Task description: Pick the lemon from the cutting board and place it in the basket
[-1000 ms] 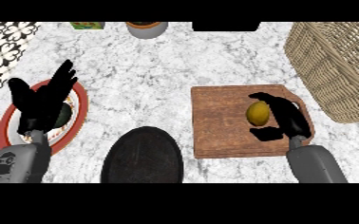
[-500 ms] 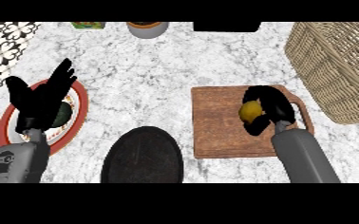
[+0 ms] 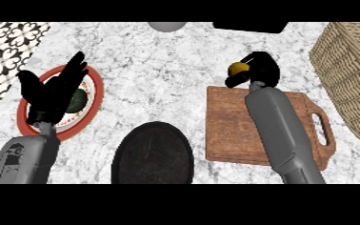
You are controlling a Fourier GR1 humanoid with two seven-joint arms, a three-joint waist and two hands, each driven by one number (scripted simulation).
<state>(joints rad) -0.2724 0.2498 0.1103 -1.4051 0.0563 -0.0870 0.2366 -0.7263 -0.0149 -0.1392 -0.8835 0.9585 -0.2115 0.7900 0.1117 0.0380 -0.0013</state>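
Lemon (image 3: 238, 68) — off the cutting board (image 3: 232, 124), held in the right hand (image 3: 257, 70). Black fingers and thumb curl round it; only part of the yellow skin shows at the hand's left side. Hand and fruit sit past the board's far edge, over the marble worktop (image 3: 169, 62). Grey forearm runs back across the board toward the view's lower edge.

Basket (image 3: 341, 71) — woven, at the right edge of the view, only partly in frame. It lies to the right of the held lemon, apart from it, with bare worktop between.

Left hand (image 3: 53, 93) — fingers straight and spread, holding nothing, resting over the red-rimmed plate (image 3: 95, 88) at the left. Something dark green lies on that plate under the hand; I cannot tell what it is.

Also there: a dark round plate (image 3: 153, 155) near the lower middle, a grey rounded object (image 3: 166, 26) at the far edge, a black block (image 3: 249, 26) beside it.

Step in hand, as I judge it: pick done, carry stage. Placing not yet done.

Next move calls for: swinging the right hand rightward with the lemon high enough to pass the basket's wall, bringing it over the opening, then uncurling the fingers. The basket's mouth is mostly out of frame, so where to let go is hard to judge from here.
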